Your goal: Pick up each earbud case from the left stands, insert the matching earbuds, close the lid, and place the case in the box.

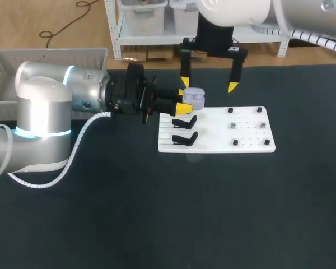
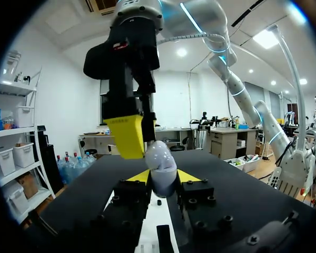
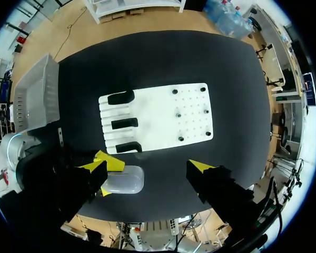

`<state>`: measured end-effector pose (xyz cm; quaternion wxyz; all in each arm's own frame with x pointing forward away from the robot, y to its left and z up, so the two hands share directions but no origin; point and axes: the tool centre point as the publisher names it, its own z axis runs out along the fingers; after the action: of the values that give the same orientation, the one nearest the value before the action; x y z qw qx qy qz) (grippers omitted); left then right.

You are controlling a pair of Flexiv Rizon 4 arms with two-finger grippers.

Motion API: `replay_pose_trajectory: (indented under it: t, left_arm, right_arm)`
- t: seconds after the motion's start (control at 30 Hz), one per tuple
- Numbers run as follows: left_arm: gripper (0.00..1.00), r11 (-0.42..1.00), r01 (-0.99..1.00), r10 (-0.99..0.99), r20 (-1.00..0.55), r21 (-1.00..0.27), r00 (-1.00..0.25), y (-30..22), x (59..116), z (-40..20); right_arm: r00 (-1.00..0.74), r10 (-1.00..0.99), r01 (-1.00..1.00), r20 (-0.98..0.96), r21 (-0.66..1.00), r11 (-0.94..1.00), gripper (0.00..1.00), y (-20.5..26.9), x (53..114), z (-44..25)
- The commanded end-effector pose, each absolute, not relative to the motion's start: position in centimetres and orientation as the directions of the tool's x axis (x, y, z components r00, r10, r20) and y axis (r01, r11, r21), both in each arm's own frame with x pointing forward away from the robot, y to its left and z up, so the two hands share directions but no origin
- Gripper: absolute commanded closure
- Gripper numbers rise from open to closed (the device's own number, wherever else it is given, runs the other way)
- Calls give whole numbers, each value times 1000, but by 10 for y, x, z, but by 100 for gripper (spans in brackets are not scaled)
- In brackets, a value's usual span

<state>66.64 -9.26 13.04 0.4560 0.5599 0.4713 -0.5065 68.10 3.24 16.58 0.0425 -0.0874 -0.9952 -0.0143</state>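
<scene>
White basket [image 1: 45, 61] stands at the table's left edge, beside the left arm [image 1: 45, 106]. The left arm lies low across the dark table [image 1: 157, 213], wrist pointed toward the middle. The left gripper [image 1: 185, 100] is clamped on the pale earbud case [image 1: 196, 98]: in the left wrist view the case [image 2: 162, 171] sits between its two yellow tips, gripped from both sides. The case is held off the stands, at the far left corner of the white board [image 1: 235, 137]. Whether its lid is up or down cannot be determined. The right gripper [image 1: 208, 85] hangs from above, over the board's far edge, fingers spread wide and holding nothing. One of its fingers [image 2: 127, 136] stands just beside the top of the case; contact cannot be confirmed. In the right wrist view the case [image 3: 124, 180] lies under that gripper [image 3: 152, 166], next to one finger and well clear of the other. On the board's left part, the right wrist view shows three black stands [image 3: 125, 123] in a row, none bearing a case. On its right part stand six small dark pegs [image 1: 233, 124] in two columns; what they carry is too small to tell.
</scene>
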Motion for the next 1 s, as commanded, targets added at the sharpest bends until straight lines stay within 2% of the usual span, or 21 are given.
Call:
replay_pose_trajectory:
  t: [0.03,0.13,0.27,0.33,0.5,0.57,0.73,1.0]
  left_arm:
    - [100,-137,990,65,-997,35,45,-92,666,130]
    - [100,-137,990,65,-997,35,45,-92,666,130]
    - [100,-137,990,65,-997,35,45,-92,666,130]
    - [100,-137,990,65,-997,35,45,-92,666,130]
    - [100,-50,996,62,-996,-73,-69,-82,663,158]
    - [100,3,993,59,-992,-114,-114,-74,661,168]
    - [100,184,965,58,-977,-190,-203,-44,659,190]
    - [100,556,816,59,-972,-156,-227,33,691,203]
  right_arm:
    - [-984,168,170,65,30,985,0,31,669,172]
    - [-982,188,189,23,34,981,0,28,670,180]
    - [-967,183,177,-175,53,983,0,21,667,214]
    - [-957,135,116,-258,85,990,0,20,662,235]
    - [-903,1,-100,-429,211,972,0,19,645,282]
    - [-877,-29,-169,-479,250,953,0,19,639,293]
    - [-846,-23,-196,-532,271,942,0,19,635,303]
    - [-846,-23,-196,-532,271,942,0,19,635,303]
